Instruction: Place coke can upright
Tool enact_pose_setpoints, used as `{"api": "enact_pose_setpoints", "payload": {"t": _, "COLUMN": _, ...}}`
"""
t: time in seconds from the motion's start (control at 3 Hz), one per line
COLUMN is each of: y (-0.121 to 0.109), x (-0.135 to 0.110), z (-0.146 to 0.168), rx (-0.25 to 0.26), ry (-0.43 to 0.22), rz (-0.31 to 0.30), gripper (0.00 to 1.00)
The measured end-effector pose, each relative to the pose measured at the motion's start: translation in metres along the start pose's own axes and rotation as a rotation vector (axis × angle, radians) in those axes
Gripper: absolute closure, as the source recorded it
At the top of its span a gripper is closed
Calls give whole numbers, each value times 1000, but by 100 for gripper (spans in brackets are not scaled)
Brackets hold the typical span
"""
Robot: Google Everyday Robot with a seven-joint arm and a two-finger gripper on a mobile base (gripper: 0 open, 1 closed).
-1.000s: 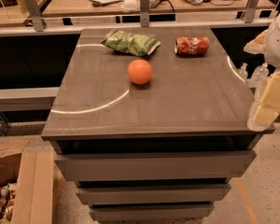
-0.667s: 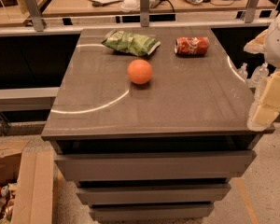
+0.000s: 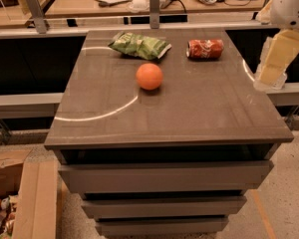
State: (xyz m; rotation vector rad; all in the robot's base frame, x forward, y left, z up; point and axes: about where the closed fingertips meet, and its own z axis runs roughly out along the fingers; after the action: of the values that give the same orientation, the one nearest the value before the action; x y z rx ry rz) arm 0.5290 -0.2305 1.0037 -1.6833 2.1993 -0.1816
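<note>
The can [image 3: 205, 49] lies on its side in the upper right part of the table [image 3: 189, 108], its length running left to right, just where it lay a second ago. Left of it, a little apart, is the green chip bag [image 3: 139, 45], and below that, nearer the middle of the frame, the orange ball [image 3: 149, 76]; neither has shifted. What has changed is the arm [image 3: 291, 4] at the right edge of the frame: it has risen, so the gripper [image 3: 270, 76] now hangs higher, over the table's right rim, level with the can but well apart from it to the right. It points down and slightly left, holding nothing, and it is fully open.
</note>
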Motion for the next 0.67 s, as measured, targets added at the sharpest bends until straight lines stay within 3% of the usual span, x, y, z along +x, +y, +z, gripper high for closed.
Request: {"api": "enact_pose_setpoints", "payload": {"t": 0.67, "y": -81, "x": -7, "z": 28, "rx": 59, "ry": -28, "rz": 15, "gripper": 0}}
